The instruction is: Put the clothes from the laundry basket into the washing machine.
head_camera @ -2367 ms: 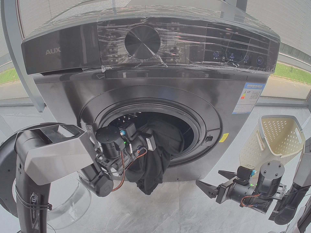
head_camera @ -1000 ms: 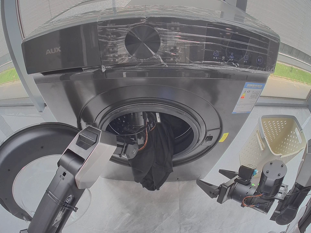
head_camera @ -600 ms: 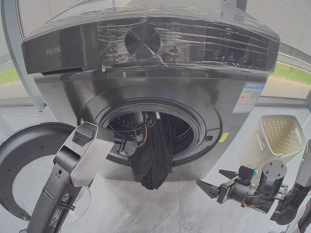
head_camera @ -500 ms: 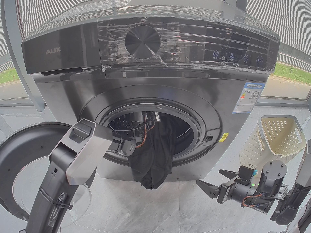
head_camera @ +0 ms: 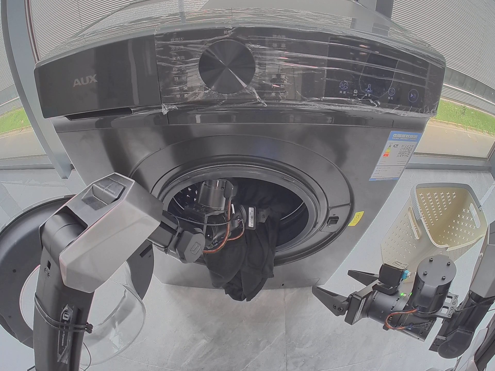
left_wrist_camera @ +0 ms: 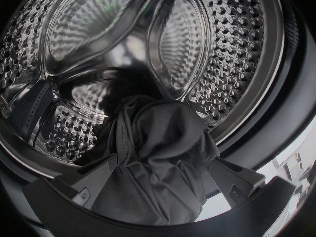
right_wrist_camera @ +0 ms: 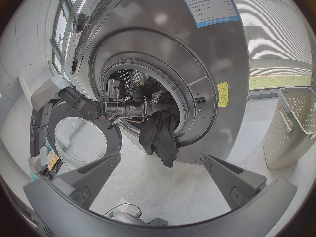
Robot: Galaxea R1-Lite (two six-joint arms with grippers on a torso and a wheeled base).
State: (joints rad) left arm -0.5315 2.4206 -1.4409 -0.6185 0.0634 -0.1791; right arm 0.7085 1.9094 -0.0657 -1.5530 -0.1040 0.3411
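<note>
A black garment (head_camera: 246, 264) hangs out over the lower lip of the washing machine (head_camera: 232, 135) opening, its top bunched just inside the drum (left_wrist_camera: 204, 50). My left gripper (head_camera: 264, 215) is inside the opening, open, with the bunched garment (left_wrist_camera: 158, 168) lying between its spread fingers (left_wrist_camera: 98, 175). From the right wrist view the left gripper (right_wrist_camera: 158, 106) sits just above the hanging garment (right_wrist_camera: 161, 135). My right gripper (head_camera: 332, 283) is open and holds nothing, low over the floor to the right of the machine. The cream laundry basket (head_camera: 443, 217) stands tilted at the right.
The round machine door (head_camera: 31, 243) is swung open at the left, behind my left arm. Grey tiled floor (head_camera: 268, 331) lies in front of the machine. The basket (right_wrist_camera: 293, 125) stands close to the machine's right side. Windows run behind.
The left gripper was closed on the black garment at the opening. Since then it has opened, and the wrist has dropped and turned to the right. The right arm kept still.
</note>
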